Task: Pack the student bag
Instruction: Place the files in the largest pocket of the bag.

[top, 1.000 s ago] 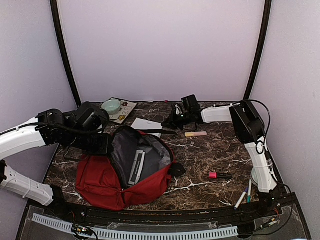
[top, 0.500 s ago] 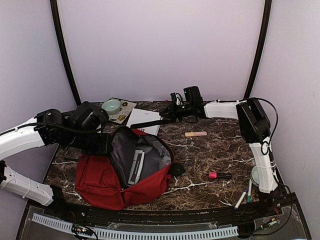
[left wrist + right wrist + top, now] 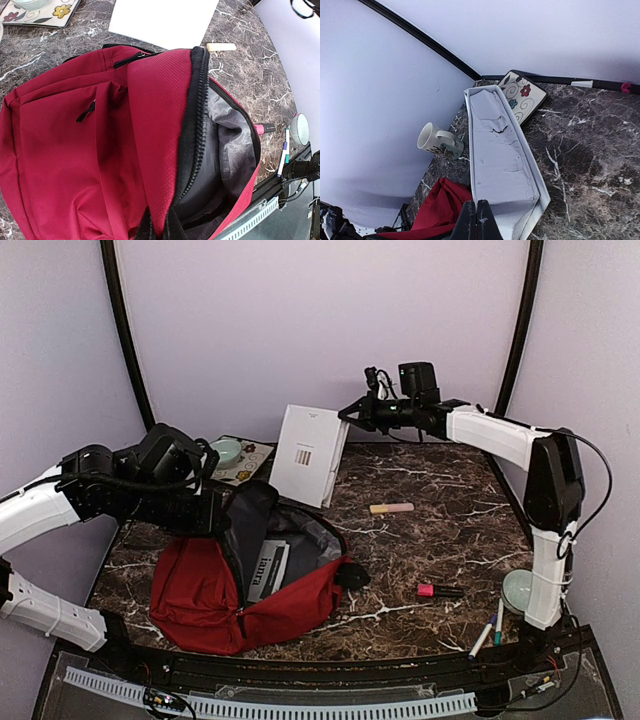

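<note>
The student bag (image 3: 205, 592) is a dark-red backpack lying at the front left, its main pocket unzipped and showing grey lining (image 3: 225, 145). My left gripper (image 3: 159, 226) is shut on the bag's red top flap (image 3: 160, 125) and holds it up, so the mouth stays wide. A flat grey item with a label (image 3: 262, 570) lies inside. My right gripper (image 3: 350, 412) is shut on the top edge of a white book (image 3: 308, 455), which hangs upright above the table behind the bag. In the right wrist view the fingers (image 3: 476, 220) pinch the book (image 3: 500, 150) at its edge.
A floral plate (image 3: 252, 462) and a pale green bowl (image 3: 226, 451) stand at the back left. A yellow-pink highlighter (image 3: 391, 508) lies mid-table. A pink marker (image 3: 438, 591), some pens (image 3: 488, 628) and a small bowl (image 3: 520, 590) are at the front right.
My right gripper has lifted the white book off the table, up and to the right, so it now hangs upright. My left arm has pulled the bag's flap a little higher.
</note>
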You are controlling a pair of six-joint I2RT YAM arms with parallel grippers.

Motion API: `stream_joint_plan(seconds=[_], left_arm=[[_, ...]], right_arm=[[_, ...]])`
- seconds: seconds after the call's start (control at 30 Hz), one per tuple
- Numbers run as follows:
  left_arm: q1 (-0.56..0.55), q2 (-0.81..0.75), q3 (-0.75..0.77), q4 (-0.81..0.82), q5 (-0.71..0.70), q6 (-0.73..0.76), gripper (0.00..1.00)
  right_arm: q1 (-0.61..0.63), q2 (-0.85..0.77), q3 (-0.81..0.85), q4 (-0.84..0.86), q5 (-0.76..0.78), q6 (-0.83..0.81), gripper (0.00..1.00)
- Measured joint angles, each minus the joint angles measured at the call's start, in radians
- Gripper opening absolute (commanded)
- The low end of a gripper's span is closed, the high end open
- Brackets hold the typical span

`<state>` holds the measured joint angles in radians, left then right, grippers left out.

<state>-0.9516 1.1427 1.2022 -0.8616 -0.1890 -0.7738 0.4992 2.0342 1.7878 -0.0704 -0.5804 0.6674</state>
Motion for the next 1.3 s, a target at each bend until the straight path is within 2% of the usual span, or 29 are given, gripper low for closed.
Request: stream_joint_plan(seconds=[0.3,0.63,1.07,1.3], left_arm=[[0.0,0.0,0.0,0.019,0.016,0.011,0.0],[0.0,0.037,0.027,0.049,0.045,0.054,0.0],[0.0,0.085,0.061,0.091,0.088,0.101,0.0],[0.0,0.108,0.066,0.116,0.105,0.11,0.0]], right_arm=[[0.0,-0.137,-0.004,-0.178,0.113,-0.141,0.0],[0.0,-0.341,-0.117,-0.287,0.204,-0.224,0.0],[0.027,-0.583,-0.288,-0.386,0.277,-0.266,0.0],[0.056,-0.689,-0.301,-0.439,0.305,-0.259,0.0]])
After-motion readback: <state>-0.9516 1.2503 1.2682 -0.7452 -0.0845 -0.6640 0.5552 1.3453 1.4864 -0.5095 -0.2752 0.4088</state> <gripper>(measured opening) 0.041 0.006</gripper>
